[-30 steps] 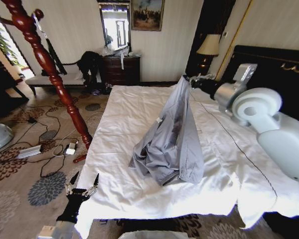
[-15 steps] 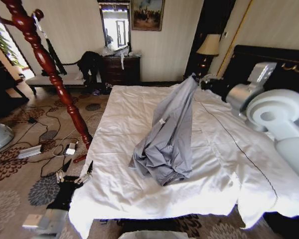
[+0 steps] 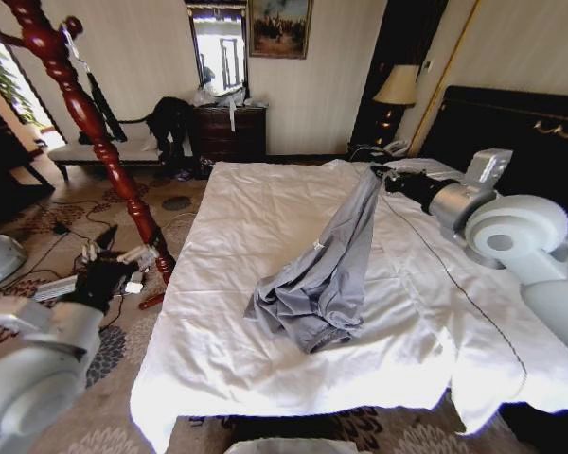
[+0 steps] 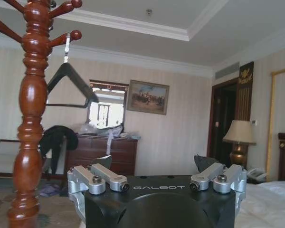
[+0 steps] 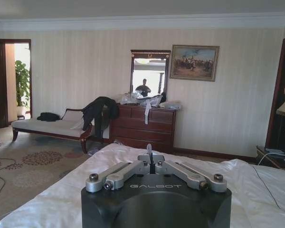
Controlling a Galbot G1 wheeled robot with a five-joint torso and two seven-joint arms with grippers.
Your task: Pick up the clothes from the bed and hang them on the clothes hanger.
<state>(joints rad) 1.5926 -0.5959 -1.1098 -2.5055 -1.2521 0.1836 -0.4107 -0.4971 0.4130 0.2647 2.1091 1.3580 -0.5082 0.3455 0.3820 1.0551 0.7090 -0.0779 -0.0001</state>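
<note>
The clothes, a grey-blue shirt [image 3: 324, 274], lie heaped on the white bed [image 3: 237, 218], with one end stretched up and to the right. That raised end is held in my right gripper [image 3: 377, 174], which is shut on it above the bed's far right side. In the right wrist view, the right gripper [image 5: 151, 160] has its fingers pressed together. My left gripper [image 3: 112, 253] is open, off the bed's left side, close to the wooden coat stand [image 3: 87, 123]. The black clothes hanger [image 4: 69, 81] hangs from a peg of the stand [image 4: 32, 118], above and beyond the left gripper [image 4: 154, 164].
Cables and a power strip [image 3: 59, 287] lie on the carpet left of the bed. A dresser [image 3: 229, 132], a bench [image 3: 99, 148] and a black garment heap [image 3: 170, 117] stand at the far wall. A lamp [image 3: 396, 87] and the black headboard [image 3: 511, 118] are at the right.
My right gripper has dropped lower and moved right with the shirt's end, so the cloth slants flatter. My left arm has swung from the bed's foot up and left toward the coat stand.
</note>
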